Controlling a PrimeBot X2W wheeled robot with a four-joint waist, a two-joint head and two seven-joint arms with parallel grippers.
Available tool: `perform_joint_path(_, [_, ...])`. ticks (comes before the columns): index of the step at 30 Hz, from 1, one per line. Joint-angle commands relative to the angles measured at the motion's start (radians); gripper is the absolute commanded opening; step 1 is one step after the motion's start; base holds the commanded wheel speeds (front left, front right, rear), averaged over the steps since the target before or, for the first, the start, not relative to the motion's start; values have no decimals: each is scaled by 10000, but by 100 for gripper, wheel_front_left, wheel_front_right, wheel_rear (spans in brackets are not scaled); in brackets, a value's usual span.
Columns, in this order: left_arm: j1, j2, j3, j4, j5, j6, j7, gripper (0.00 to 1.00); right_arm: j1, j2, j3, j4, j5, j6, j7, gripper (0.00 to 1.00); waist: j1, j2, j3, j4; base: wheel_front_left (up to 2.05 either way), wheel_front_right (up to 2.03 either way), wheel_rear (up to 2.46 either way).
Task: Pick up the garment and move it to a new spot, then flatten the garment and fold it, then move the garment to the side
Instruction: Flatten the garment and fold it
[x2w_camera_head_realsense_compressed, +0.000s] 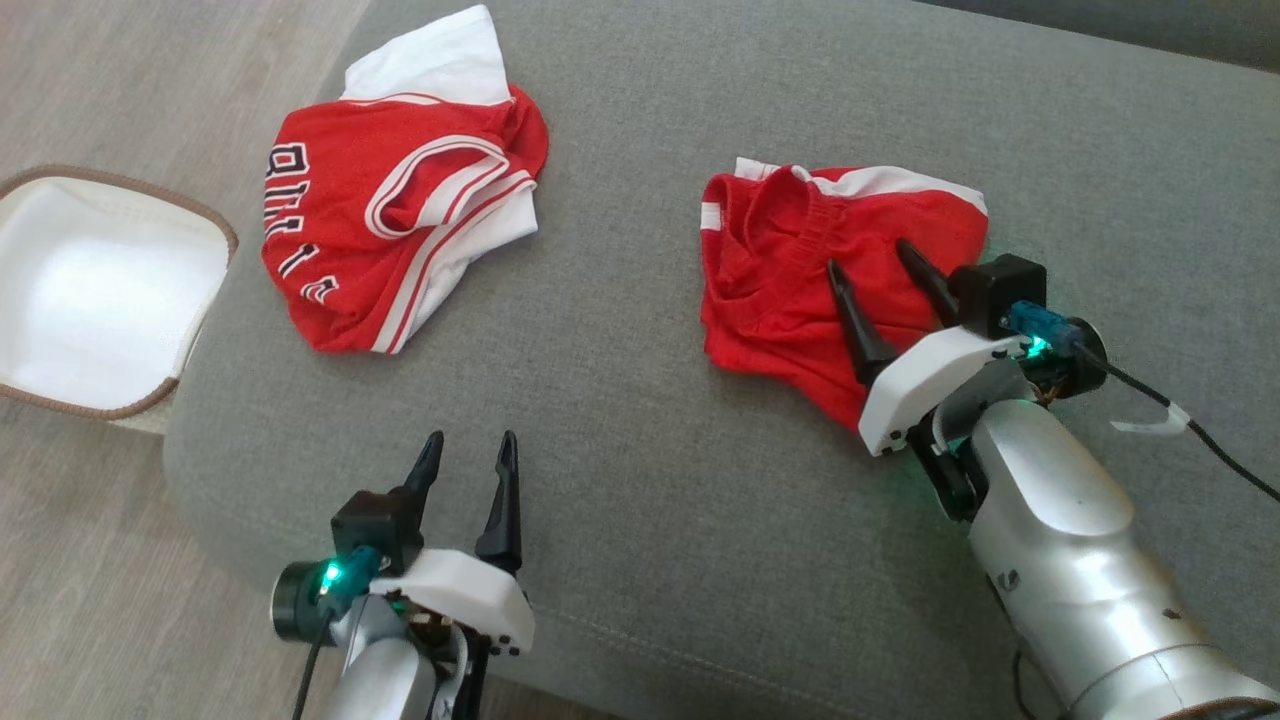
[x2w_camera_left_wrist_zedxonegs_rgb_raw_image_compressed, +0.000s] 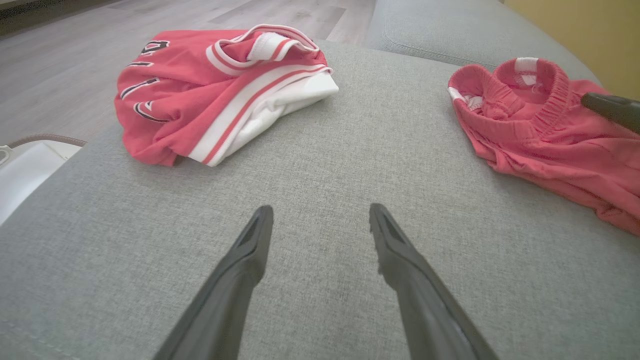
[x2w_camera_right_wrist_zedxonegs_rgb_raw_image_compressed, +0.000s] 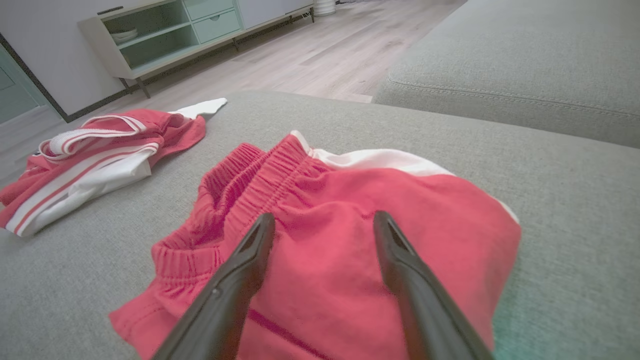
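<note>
A crumpled pair of red shorts (x2w_camera_head_realsense_compressed: 770, 290) (x2w_camera_left_wrist_zedxonegs_rgb_raw_image_compressed: 540, 145) (x2w_camera_right_wrist_zedxonegs_rgb_raw_image_compressed: 425, 200) with white side stripes and an elastic waistband lies on the right of the grey cushion (x2w_camera_head_realsense_compressed: 640, 470). My right gripper (x2w_camera_head_realsense_compressed: 868, 255) (x2w_camera_right_wrist_zedxonegs_rgb_raw_image_compressed: 324, 216) hovers just over the shorts, jaws open, gripping nothing; one of its fingers (x2w_camera_left_wrist_zedxonegs_rgb_raw_image_compressed: 612, 107) also shows in the left wrist view. A bunched red and white jersey (x2w_camera_head_realsense_compressed: 380, 230) (x2w_camera_left_wrist_zedxonegs_rgb_raw_image_compressed: 200, 95) (x2w_camera_right_wrist_zedxonegs_rgb_raw_image_compressed: 90, 155) with black lettering lies at the far left. Near the cushion's front edge my left gripper (x2w_camera_head_realsense_compressed: 472, 437) (x2w_camera_left_wrist_zedxonegs_rgb_raw_image_compressed: 321, 209) stands open over bare fabric.
A white basket (x2w_camera_head_realsense_compressed: 120, 180) (x2w_camera_left_wrist_zedxonegs_rgb_raw_image_compressed: 30, 165) with a brown rim stands on the wood floor beside the cushion's left edge. A second grey cushion (x2w_camera_right_wrist_zedxonegs_rgb_raw_image_compressed: 525, 65) adjoins at the far side. A low cabinet (x2w_camera_right_wrist_zedxonegs_rgb_raw_image_compressed: 165, 35) stands across the room.
</note>
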Motion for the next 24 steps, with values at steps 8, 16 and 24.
perform_joint_path(8, [-596, 81, 100, -387, -181, 62, -59, 100, -321, 128, 246, 125, -310, 67, 206, 0, 0, 0, 137, -79, 0, 0, 0])
perform_joint_path(16, [-639, 81, 85, -438, -193, 43, -59, 100, -455, 128, 386, -43, -251, 67, -86, 0, 0, 0, 182, -5, 0, 0, 0])
perform_joint_path(24, [-553, 81, 56, -401, -189, 3, -59, 100, -638, 128, 906, -777, 319, 67, -502, 0, 0, 0, 134, 130, 0, 0, 0])
